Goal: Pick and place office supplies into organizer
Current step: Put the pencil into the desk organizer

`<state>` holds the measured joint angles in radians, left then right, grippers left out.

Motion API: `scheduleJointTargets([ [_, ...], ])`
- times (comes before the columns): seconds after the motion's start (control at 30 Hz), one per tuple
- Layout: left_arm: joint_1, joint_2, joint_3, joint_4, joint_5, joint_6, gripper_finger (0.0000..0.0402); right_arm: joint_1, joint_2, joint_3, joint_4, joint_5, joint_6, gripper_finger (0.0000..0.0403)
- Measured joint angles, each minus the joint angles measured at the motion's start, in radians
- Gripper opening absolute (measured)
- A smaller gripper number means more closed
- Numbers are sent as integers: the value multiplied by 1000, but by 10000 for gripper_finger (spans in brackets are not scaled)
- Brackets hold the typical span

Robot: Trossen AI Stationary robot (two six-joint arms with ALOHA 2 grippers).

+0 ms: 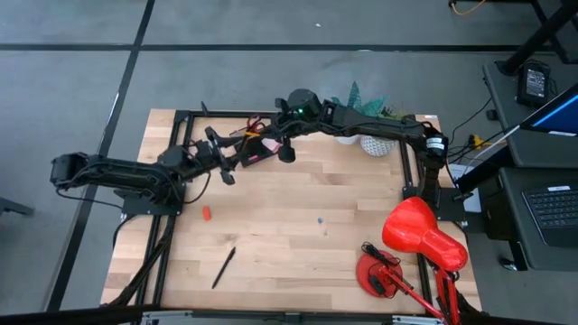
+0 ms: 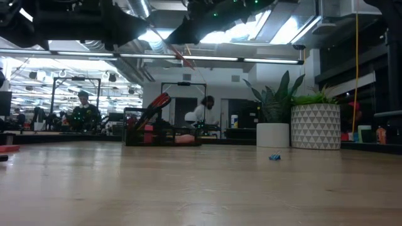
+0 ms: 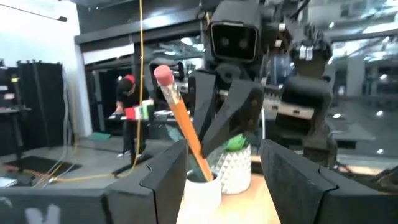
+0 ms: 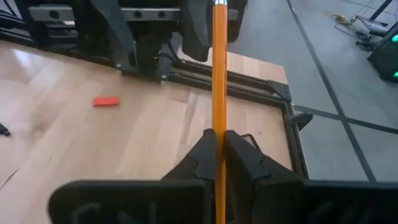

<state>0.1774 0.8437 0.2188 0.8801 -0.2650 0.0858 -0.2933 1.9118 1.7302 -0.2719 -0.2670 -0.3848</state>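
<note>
My right gripper (image 4: pixel 219 134) is shut on the orange pencil (image 4: pixel 219 68), high above the table near its far edge. The pencil's pink eraser end (image 3: pixel 163 75) points at my left gripper (image 3: pixel 230 177), which is open. Its fingers stand near that end without touching it. The dark organizer (image 2: pixel 162 134) rests on the table at the far edge, with the red scissors (image 2: pixel 157 102) sticking up out of it. A red eraser (image 1: pixel 206 214) and a black pen (image 1: pixel 224 267) lie flat on the wood. My right gripper pinches the pencil's shaft (image 4: pixel 219 118) between its two fingers. The fingers lie along the pencil, which runs on forward past their tips. The pencil is lifted clear of the table, with its eraser end toward the left gripper.
Two white plant pots (image 2: pixel 316 125) stand at the far right of the table. The red desk lamp (image 1: pixel 420 239) takes up the near right corner. A small blue item (image 1: pixel 318 218) lies mid-table. Bare wood shows around the eraser and the pen.
</note>
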Motion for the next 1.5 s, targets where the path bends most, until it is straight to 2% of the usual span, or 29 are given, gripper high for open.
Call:
scheduleJointTargets([
  [0.3,84,11,0,36,97,-92,196,24,0,0,26,-1,-18,23],
  [0.53,102,18,21,42,169,-110,196,25,0,0,25,-1,-18,23],
  [0.9,102,86,63,39,170,-110,190,25,0,0,25,-1,-17,23],
  [1.07,102,92,63,62,147,-109,149,29,0,0,24,-1,-17,23],
  [1.4,102,96,63,78,145,-109,23,34,1,-1,24,0,-16,23],
  [1.5,102,96,63,79,146,-92,16,40,1,-1,24,3,-8,23],
])
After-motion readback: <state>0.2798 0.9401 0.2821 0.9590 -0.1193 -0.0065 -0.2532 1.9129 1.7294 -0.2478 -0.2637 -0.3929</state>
